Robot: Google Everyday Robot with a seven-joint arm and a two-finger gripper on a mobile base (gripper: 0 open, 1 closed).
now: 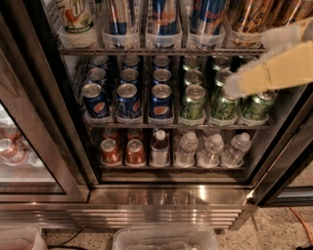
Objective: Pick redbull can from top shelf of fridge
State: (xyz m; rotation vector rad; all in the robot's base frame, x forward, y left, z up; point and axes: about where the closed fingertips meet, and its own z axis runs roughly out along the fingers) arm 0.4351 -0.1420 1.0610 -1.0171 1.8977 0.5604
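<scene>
Three redbull cans (164,17) stand side by side in clear trays on the top shelf (161,51), a thin wire rack at the top of the view; their upper parts are cut off. The fridge (54,127) has a dark frame and its door stands open. My gripper (247,63) reaches in from the right, in front of the green cans one rack below. Its two pale yellow fingers (274,71) are spread apart and hold nothing. It is to the right of and slightly below the redbull cans.
Gold-brown tall cans (249,14) stand right of the redbull cans. Pepsi cans (129,97) and green cans (193,100) fill the middle rack. Red cans (110,151) and water bottles (210,149) sit below. A clear bin (166,239) stands on the floor.
</scene>
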